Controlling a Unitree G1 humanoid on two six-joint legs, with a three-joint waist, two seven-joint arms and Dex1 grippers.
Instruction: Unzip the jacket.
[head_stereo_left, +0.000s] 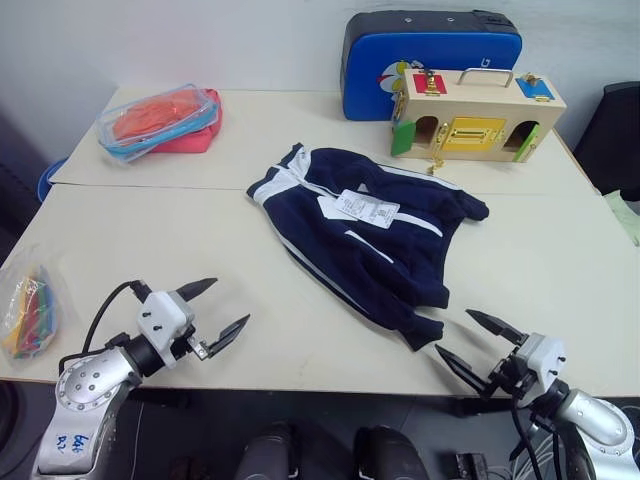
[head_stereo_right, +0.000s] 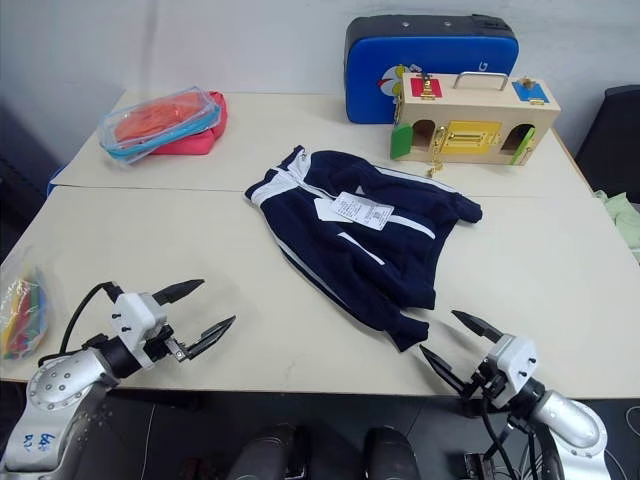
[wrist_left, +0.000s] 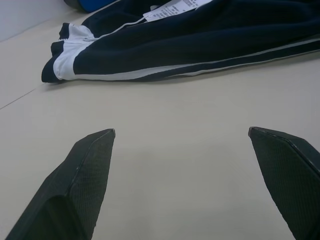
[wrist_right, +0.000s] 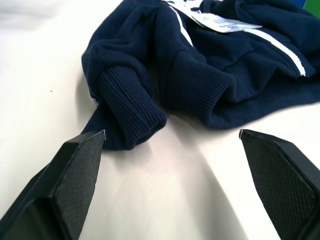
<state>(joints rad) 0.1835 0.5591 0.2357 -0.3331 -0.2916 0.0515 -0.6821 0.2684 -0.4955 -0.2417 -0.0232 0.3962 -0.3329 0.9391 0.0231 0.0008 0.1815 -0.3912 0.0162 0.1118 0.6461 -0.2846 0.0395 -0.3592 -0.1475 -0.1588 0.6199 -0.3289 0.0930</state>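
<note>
Jacket (head_stereo_left: 375, 235) is laid crumpled mid-table, untouched. Left gripper (head_stereo_left: 214, 311) and right gripper (head_stereo_left: 475, 340) are held released, empty, near the table's front edge. Soft, light fabric is expected to bunch; collar should be pinned, zipper pull pinched.

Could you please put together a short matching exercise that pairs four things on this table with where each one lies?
Things:
1. jacket
2. wooden latch box
3. clear pouch with orange contents
4. bag of coloured sticks

Places:
A. far left part of the table
B. near left edge of the table
C. middle of the table
D. far right, in front of the blue case

Pairs: 1-C, 2-D, 3-A, 4-B
</note>
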